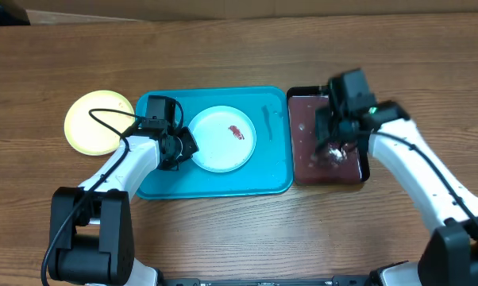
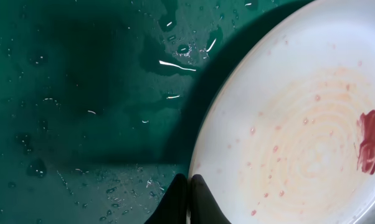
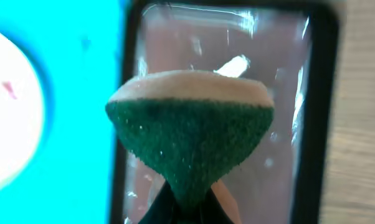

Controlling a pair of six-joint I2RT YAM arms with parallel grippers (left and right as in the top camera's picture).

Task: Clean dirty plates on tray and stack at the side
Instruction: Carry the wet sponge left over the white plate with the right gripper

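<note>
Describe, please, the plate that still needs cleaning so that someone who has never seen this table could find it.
A large turquoise tray lies in the middle of the wooden table. Inside it sits one white plate with a red-brown smear near its centre. The yellow-green plate, the only other one in view, lies outside the tray.

A robotics lab bench: a white-and-black left arm (image 1: 124, 167) with a loose black cable (image 1: 106, 125) and a matching right arm (image 1: 418, 163) rise from the near edge of a brown wood-grain table (image 1: 239, 230).
</note>
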